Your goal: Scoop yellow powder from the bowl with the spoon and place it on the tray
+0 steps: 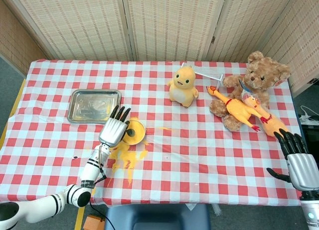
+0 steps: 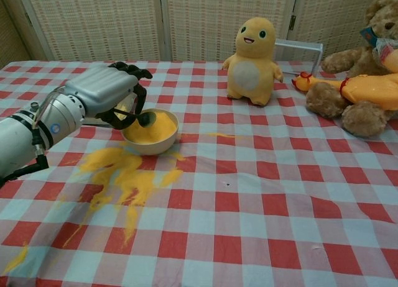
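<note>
Left hand (image 2: pixel 102 91) grips spoon (image 2: pixel 138 117), its head over bowl (image 2: pixel 149 130) of yellow powder | right hand (image 1: pixel 300 163) at table's 4 o'clock edge, fingers apart, holding nothing | tray (image 1: pixel 94 105) at bowl's 10 o'clock | spilled powder (image 2: pixel 124 178) at bowl's 7 o'clock

The left hand (image 2: pixel 106 91) has a ribbed silver-grey back and black fingers (image 2: pixel 127 68). Its wrist is a silver cylinder with a small blue round mark, ringed by a black band, and a thin black cable runs along the white forearm (image 2: pixel 15 144). The right hand (image 1: pixel 301 163) has the same silver ribbed back and black fingers.
</note>
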`<state>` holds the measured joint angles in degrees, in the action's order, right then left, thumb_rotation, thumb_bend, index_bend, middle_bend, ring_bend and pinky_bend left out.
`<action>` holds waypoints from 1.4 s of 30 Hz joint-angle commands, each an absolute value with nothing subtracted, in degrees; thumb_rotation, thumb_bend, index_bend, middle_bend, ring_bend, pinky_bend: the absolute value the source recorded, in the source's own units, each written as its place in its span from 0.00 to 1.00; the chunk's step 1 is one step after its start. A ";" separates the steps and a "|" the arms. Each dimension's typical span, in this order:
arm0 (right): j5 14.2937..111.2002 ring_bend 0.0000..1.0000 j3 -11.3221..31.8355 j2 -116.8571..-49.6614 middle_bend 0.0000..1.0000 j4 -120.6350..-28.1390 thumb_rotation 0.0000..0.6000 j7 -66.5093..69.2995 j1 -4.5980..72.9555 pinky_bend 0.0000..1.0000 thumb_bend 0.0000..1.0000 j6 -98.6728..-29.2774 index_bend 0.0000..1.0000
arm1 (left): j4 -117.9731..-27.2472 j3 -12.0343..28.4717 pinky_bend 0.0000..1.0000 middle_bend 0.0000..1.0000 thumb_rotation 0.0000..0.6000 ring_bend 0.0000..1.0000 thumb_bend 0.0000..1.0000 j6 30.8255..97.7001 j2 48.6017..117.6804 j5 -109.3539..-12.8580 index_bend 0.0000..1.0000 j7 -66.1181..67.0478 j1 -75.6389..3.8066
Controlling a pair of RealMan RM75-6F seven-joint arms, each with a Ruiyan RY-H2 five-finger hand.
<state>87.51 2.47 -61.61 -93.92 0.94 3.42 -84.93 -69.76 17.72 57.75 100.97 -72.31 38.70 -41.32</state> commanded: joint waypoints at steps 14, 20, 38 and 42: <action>87.34 0.00 2.58 -61.21 0.00 -94.02 1.00 1.56 3.22 0.00 0.00 -85.26 0.00 | -67.12 15.79 0.03 0.06 1.00 0.00 0.44 59.09 103.70 -69.09 0.38 40.67 -44.25; 87.66 0.00 2.38 -61.21 0.00 -94.18 1.00 1.45 3.16 0.00 0.00 -85.28 0.00 | -71.30 14.76 0.03 0.06 1.00 0.00 0.44 62.32 100.51 -71.32 0.38 38.99 -43.27; 88.23 0.00 2.16 -61.33 0.00 -94.64 1.00 0.86 3.06 0.00 0.00 -85.53 0.00 | -78.77 14.34 0.00 0.00 1.00 0.00 0.60 52.62 89.82 -53.42 0.25 45.61 -45.58; 88.23 0.00 2.16 -61.34 0.00 -94.64 1.00 0.81 3.03 0.00 0.00 -85.55 0.00 | -79.56 13.15 0.00 0.00 1.00 0.00 0.60 53.37 89.07 -51.60 0.30 47.15 -45.90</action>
<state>88.22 2.16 -61.34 -94.64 0.80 3.03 -85.56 -79.26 13.49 53.14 89.35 -51.99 46.76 -45.74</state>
